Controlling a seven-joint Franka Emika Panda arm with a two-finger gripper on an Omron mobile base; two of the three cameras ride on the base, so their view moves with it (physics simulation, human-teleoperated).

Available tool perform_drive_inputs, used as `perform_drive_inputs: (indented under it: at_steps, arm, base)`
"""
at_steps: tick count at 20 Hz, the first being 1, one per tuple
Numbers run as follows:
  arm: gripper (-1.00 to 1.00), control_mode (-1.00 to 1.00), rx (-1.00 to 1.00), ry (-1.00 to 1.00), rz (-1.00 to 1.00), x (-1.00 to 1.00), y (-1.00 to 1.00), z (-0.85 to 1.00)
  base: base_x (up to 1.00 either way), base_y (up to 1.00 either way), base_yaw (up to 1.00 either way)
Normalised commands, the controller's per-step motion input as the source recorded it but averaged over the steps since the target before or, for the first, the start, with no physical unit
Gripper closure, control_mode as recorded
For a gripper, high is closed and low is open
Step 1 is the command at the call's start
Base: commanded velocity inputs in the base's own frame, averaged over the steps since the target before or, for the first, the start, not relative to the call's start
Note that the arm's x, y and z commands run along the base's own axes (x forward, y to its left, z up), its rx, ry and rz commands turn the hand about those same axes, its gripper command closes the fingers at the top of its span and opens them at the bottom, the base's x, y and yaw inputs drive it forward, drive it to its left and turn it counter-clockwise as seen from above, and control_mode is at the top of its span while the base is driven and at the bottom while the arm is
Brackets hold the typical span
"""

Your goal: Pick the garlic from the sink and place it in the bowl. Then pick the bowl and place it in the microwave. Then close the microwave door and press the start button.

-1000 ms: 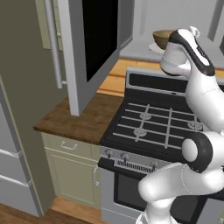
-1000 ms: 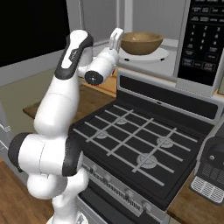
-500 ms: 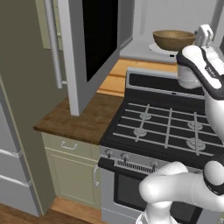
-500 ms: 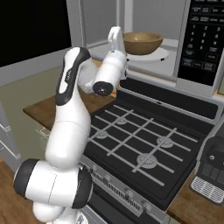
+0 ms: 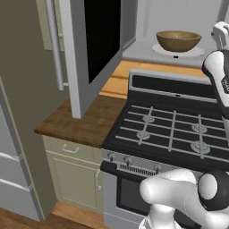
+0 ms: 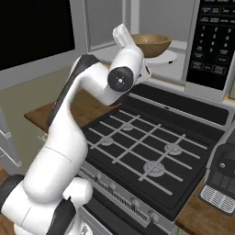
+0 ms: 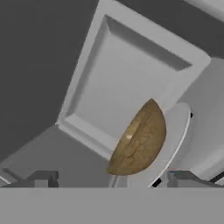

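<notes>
The brown wooden bowl [image 5: 178, 40] [image 6: 153, 43] [image 7: 140, 140] stands on the white turntable [image 5: 197, 50] [image 7: 177, 140] inside the microwave [image 6: 213, 41]. Its inside is hidden from me, so the garlic is out of view, and so is the sink. The microwave door [image 5: 100, 40] [image 6: 36, 32] hangs wide open to the left, with its bar handle [image 5: 53, 44] on the outer side. My gripper [image 7: 113, 178] is open and holds nothing. It sits a short way outside the microwave opening and points at the bowl without touching it.
A black gas stove [image 5: 174, 129] [image 6: 142, 147] lies below the microwave, under my arm. A wooden counter [image 5: 85, 120] sits left of it over pale cabinets [image 5: 71, 170]. A dark appliance [image 6: 222, 179] stands at the right on the counter.
My arm has drawn back from the microwave, away from the bowl. The bowl stays on the turntable. The gripper stays open.
</notes>
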Motion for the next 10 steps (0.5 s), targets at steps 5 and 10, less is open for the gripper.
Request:
perform_drive_inputs:
  at_steps: [5, 10]
  arm:
    - [-1.00, -1.00, -0.34, 0.53, 0.00, -1.00, 0.20, 0.00]
    - [-1.00, -1.00, -0.31, 0.18, 0.05, -1.00, 0.61, -0.50]
  base:
    - [0.00, 0.00, 0.00]
    - [0.00, 0.00, 0.00]
